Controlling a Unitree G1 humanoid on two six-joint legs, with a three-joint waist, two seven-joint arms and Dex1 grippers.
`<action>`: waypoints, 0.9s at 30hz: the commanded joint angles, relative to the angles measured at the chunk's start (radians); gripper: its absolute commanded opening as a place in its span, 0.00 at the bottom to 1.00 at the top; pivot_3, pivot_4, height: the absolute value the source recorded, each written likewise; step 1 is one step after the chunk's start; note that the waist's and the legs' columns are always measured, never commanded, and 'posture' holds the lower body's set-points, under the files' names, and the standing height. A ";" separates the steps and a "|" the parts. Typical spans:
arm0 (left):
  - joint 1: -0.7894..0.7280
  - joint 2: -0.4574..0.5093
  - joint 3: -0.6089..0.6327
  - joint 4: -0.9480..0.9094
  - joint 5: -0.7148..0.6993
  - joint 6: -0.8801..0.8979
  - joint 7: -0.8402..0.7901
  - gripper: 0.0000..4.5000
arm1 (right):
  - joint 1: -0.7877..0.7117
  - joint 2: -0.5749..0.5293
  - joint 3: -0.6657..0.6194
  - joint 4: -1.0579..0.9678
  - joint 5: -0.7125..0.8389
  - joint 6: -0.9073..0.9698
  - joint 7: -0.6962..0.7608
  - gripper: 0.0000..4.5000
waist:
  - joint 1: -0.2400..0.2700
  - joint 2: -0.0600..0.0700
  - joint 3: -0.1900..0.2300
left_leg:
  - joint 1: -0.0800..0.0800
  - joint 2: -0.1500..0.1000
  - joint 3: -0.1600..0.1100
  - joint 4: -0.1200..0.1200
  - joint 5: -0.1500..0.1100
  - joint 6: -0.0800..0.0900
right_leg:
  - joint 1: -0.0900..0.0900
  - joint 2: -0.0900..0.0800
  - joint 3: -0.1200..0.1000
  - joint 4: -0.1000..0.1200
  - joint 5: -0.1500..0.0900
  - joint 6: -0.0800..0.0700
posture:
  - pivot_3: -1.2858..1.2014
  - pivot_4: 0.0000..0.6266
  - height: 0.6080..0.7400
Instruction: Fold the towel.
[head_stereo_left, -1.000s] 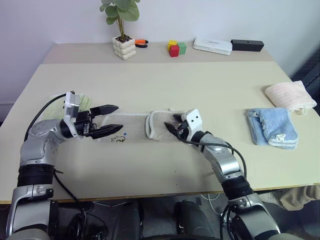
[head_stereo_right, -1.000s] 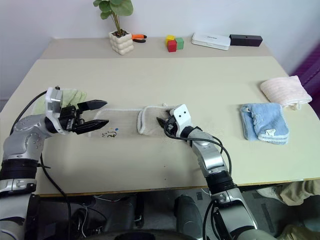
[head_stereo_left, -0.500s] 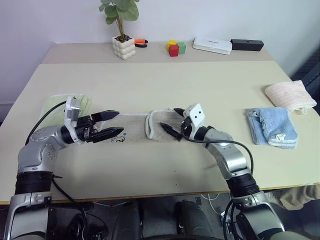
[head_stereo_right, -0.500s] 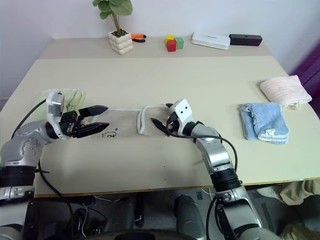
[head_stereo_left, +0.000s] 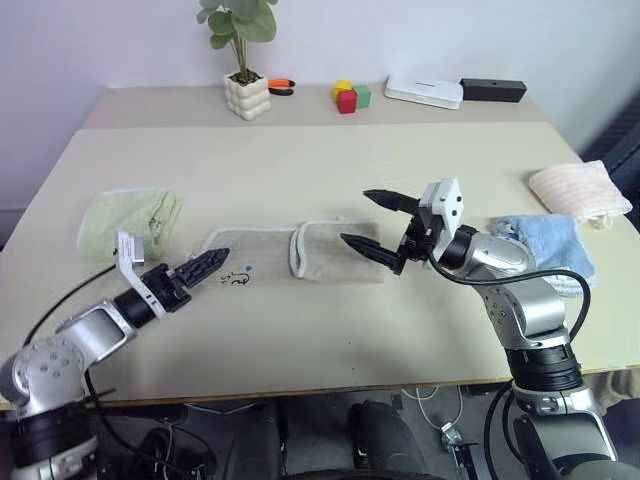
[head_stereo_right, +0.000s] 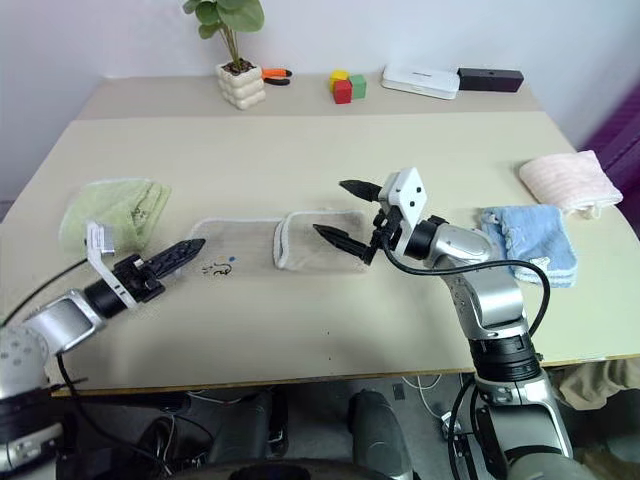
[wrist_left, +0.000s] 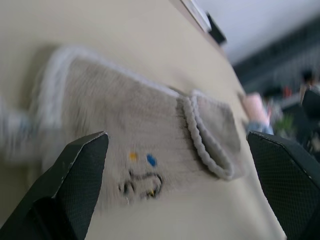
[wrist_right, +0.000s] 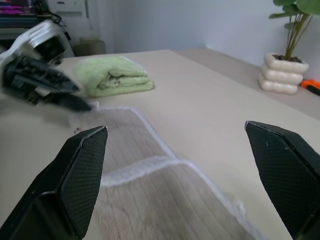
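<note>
Left eye view: beige towel (head_stereo_left: 290, 256) lies partly folded mid-worktop (head_stereo_left: 300, 160); right pincer (head_stereo_left: 372, 223) raised above its folded end, released; left pincer (head_stereo_left: 205, 265) at opposite end, released, empty.

Both arms are jointed silver-grey metal shells with black bands at the joints and black cables looping alongside. Each end effector, left (head_stereo_left: 205, 265) and right (head_stereo_left: 384, 228), has two tapering black textured fingers. A white angular camera block sits behind each.
</note>
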 joint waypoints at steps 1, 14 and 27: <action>0.102 -0.093 0.021 -0.042 -0.374 -0.070 0.248 1.00 | -0.012 0.021 0.011 -0.008 -0.010 -0.044 -0.009 1.00 | -0.002 0.000 0.000 | 0.001 0.000 0.000 0.000 0.000 0.000 | 0.001 -0.001 0.000 0.000 0.000 0.000 | 0.52 0.24 0.96; 0.183 -0.124 -0.060 -0.004 -0.376 -0.291 0.423 1.00 | -0.018 0.027 0.034 0.025 -0.042 -0.083 -0.007 1.00 | 0.000 0.001 -0.001 | 0.001 -0.003 -0.001 0.000 0.000 -0.001 | 0.002 -0.004 -0.002 -0.001 -0.004 -0.008 | 0.52 0.24 0.96; 0.058 -0.142 -0.116 0.151 -0.440 -0.330 0.538 0.15 | -0.012 0.027 0.032 0.012 -0.071 -0.088 -0.048 1.00 | 0.002 0.004 -0.002 | 0.001 -0.004 0.000 0.000 0.000 -0.001 | 0.003 -0.003 -0.002 -0.002 -0.004 -0.007 | 0.52 0.24 0.96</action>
